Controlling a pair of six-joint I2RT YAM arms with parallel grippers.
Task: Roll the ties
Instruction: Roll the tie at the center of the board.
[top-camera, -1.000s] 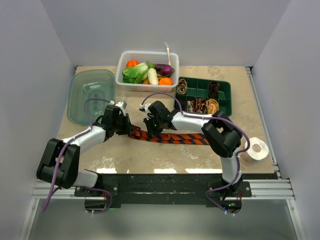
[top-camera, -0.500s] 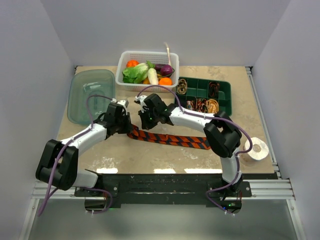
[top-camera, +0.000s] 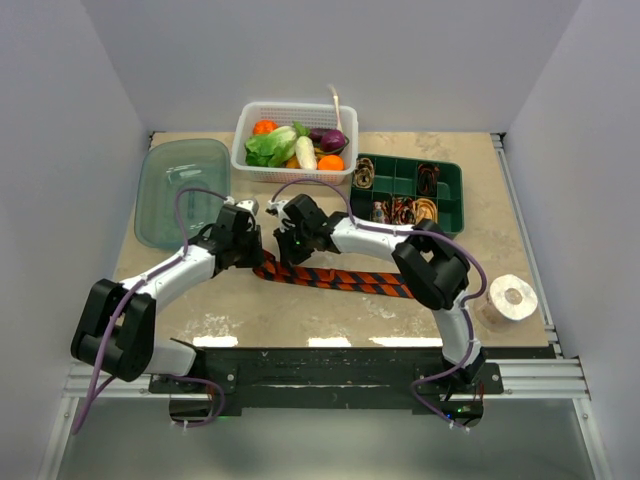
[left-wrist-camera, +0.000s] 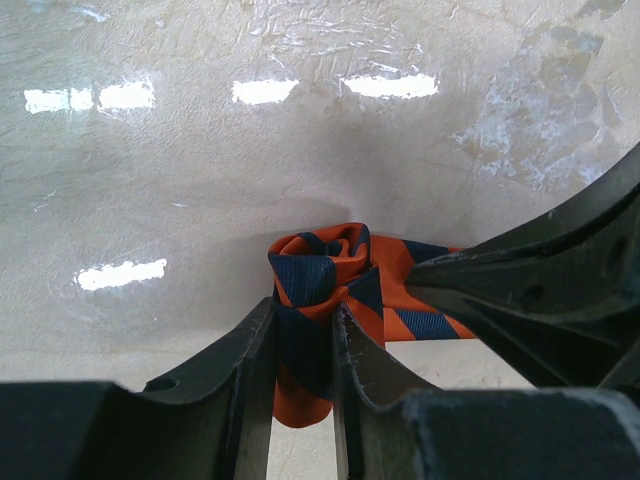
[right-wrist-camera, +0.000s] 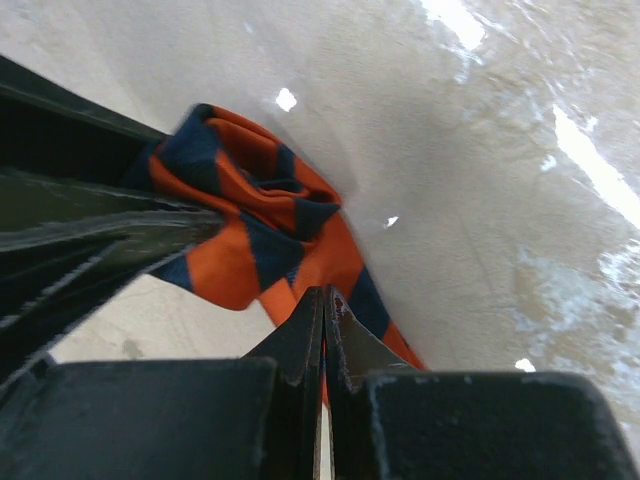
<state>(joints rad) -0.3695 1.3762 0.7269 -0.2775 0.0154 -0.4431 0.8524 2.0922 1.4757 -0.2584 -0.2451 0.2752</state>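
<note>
The orange-red and dark striped tie (top-camera: 340, 277) lies across the table's middle, its left end rolled into a small coil (left-wrist-camera: 325, 270). My left gripper (top-camera: 255, 250) is shut on that coil, one finger on each side (left-wrist-camera: 305, 320). My right gripper (top-camera: 285, 243) sits just right of the coil and is shut, with nothing between its fingertips (right-wrist-camera: 323, 295). In each wrist view the other gripper shows as a dark shape at the edge. Other ties sit as brown coils (top-camera: 425, 212) in the green tray.
A white basket (top-camera: 243, 125) of vegetables stands at the back centre. The green divided tray (top-camera: 455, 200) is at the back right and a clear lidded container (top-camera: 180, 190) at the back left. A white tape roll (top-camera: 515, 297) sits near the right edge.
My right gripper has moved left and slightly back, closer to the left gripper. The tie's free tail has slid left along the table. The left grip has stayed as it was.
</note>
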